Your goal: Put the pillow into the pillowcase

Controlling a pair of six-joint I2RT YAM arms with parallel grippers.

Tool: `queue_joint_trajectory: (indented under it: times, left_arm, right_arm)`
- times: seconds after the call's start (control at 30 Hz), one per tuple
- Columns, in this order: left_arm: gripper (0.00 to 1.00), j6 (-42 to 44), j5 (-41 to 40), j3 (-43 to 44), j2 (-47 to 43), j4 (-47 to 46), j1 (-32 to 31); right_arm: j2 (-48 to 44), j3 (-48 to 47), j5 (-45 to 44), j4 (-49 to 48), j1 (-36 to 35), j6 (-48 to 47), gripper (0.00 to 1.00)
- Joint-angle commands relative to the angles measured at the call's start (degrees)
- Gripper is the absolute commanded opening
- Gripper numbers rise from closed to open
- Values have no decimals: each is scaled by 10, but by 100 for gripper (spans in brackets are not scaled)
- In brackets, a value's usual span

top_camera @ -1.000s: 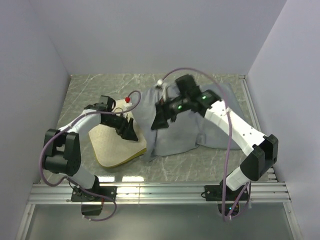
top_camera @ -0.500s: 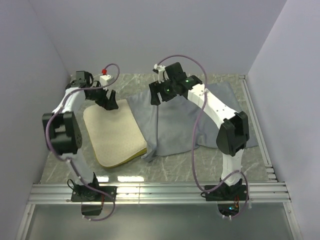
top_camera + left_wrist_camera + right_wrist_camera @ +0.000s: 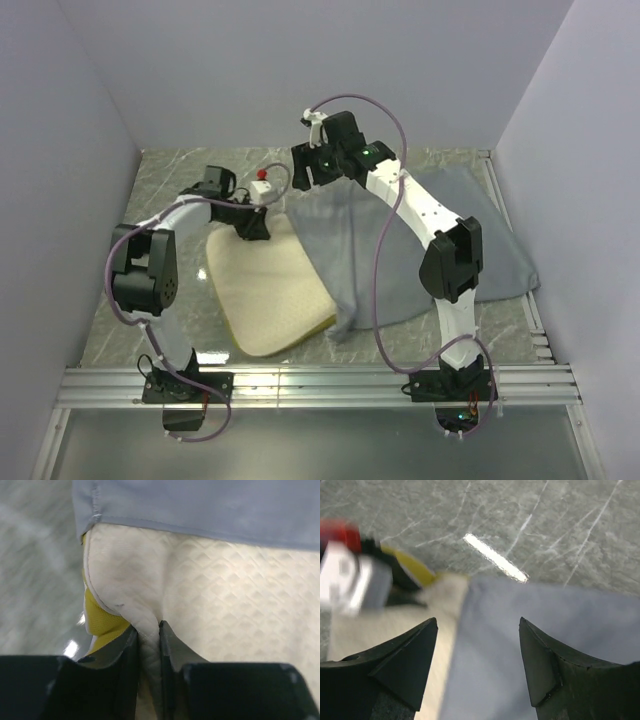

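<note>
The left tool (image 3: 149, 630) is pinched shut on a raised fold at the far corner of the pillow (image 3: 225, 605). The right tool (image 3: 477, 622) hangs spread and empty above the hem of the pillowcase (image 3: 580, 610), leaving the left arm nearer that opening. On the surface (image 3: 170, 190) the pillow's long axis runs far-left to near-right, with the pillowcase to its right, overlapping that edge. Only the left wrist view shows the hem draped across the pillow just past the grip; whether the corner sits inside the mouth I cannot tell.

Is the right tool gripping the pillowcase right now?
No, in the right wrist view the right tool is open, its fingers spread wide, with the pillowcase lying beyond them rather than pinched between them.
</note>
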State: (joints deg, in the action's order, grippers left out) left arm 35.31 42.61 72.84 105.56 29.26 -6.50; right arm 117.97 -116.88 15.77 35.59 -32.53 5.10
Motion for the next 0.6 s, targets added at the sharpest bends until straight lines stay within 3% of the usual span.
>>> queue_joint_trajectory:
  times: [0.0, 0.07, 0.1, 0.2, 0.3, 0.43, 0.57]
  left_arm:
    - [24, -18, 79, -32, -35, -47, -47]
    - [29, -34, 88, -38, -40, -57, -47]
    - [41, -40, 86, -45, -44, -67, -47]
    - [59, -65, 97, -71, -69, -82, -36]
    - [70, -91, 108, -96, -105, -85, -15]
    - [80, -82, 101, -116, -133, -41, 16]
    - [82, -54, 94, -124, -119, 32, 57]
  right_arm:
    - [25, -22, 3, -15, -20, 12, 73]
    - [31, -12, -8, -23, -28, 10, 73]
    - [34, -2, -25, -27, -34, 10, 73]
    - [52, 2, -54, -19, -39, 14, 73]
    - [60, 12, -65, 1, -40, 10, 72]
    - [60, 27, -60, 24, -53, -11, 74]
    - [94, 11, -119, 51, -66, -35, 75]
